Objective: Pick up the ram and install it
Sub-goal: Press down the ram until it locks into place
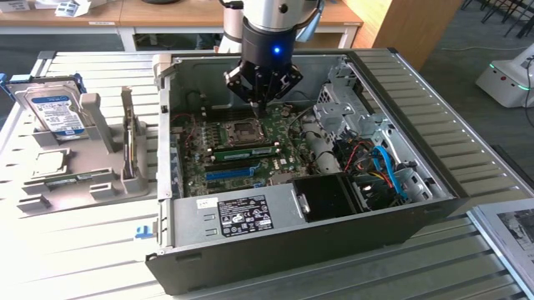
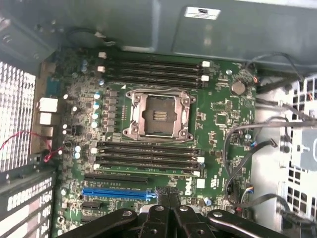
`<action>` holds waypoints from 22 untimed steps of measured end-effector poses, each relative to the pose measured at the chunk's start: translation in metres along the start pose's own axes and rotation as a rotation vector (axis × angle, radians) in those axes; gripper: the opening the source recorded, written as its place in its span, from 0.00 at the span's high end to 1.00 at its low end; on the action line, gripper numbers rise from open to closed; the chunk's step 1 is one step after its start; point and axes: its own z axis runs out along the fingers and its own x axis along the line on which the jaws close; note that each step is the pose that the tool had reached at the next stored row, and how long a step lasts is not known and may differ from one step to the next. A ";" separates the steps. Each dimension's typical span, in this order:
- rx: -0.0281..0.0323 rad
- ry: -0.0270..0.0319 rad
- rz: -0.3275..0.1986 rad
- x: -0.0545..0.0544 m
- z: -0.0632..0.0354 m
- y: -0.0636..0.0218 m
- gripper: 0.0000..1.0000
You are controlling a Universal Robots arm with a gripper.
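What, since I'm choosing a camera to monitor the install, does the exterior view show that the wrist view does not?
Exterior view alone: the hard drive with a blue label standing in a grey holder on the table, and the power supply.
Wrist view alone: a white sticker on the case wall.
Both: the CPU socket, the blue slot, and the shut gripper.

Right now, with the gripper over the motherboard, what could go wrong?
1. The shut gripper hangs above the open CPU socket; dropping could hit its contacts.
2. Loose cables lie beside the slots and could snag.
3. The ram sits in a slot; if it is not fully seated, pressing askew may strain it.
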 end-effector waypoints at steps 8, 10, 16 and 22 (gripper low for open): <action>0.0001 0.0007 0.005 0.002 0.0002 0.0001 0.90; 0.0001 0.0021 0.007 0.003 0.0003 0.0001 0.90; 0.0002 0.0019 0.013 0.003 0.0004 0.0001 0.90; 0.0005 0.0034 0.032 0.003 0.0005 0.0001 0.90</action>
